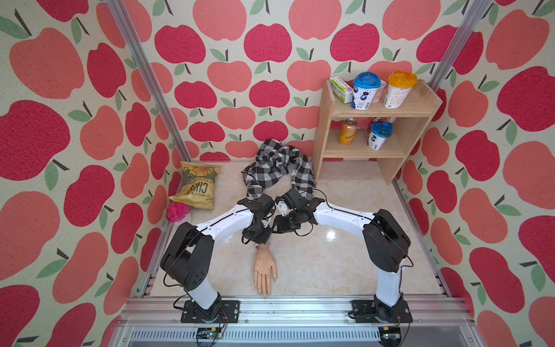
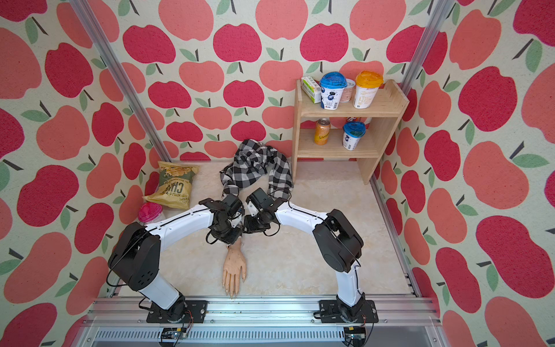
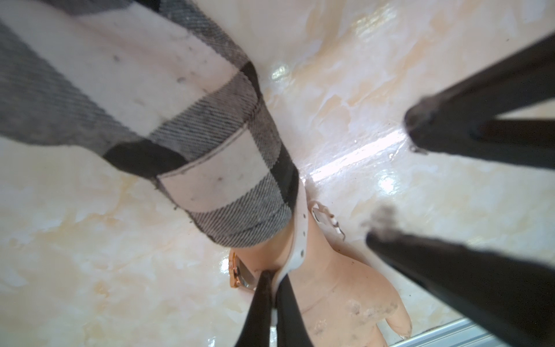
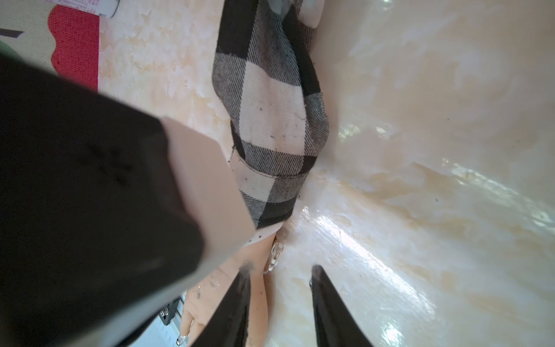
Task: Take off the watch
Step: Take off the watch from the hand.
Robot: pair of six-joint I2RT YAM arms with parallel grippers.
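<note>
The watch (image 3: 292, 255) lies at the wrist of a mannequin hand (image 1: 265, 264) on the bench (image 1: 315, 264). The left claw (image 3: 275, 278) is clenched on its thin white strap (image 3: 301, 222); the right claw (image 4: 281, 268) hovers parted and empty. It looks light and floppy: pull by the strap, sparing the dial (image 3: 244, 274).

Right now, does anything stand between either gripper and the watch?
Nothing visible does. The left gripper is shut on the white strap of the watch at the mannequin wrist. The right gripper hangs open just beside the buckle. The checked sleeve cuff butts against the strap but covers neither spot.
</note>
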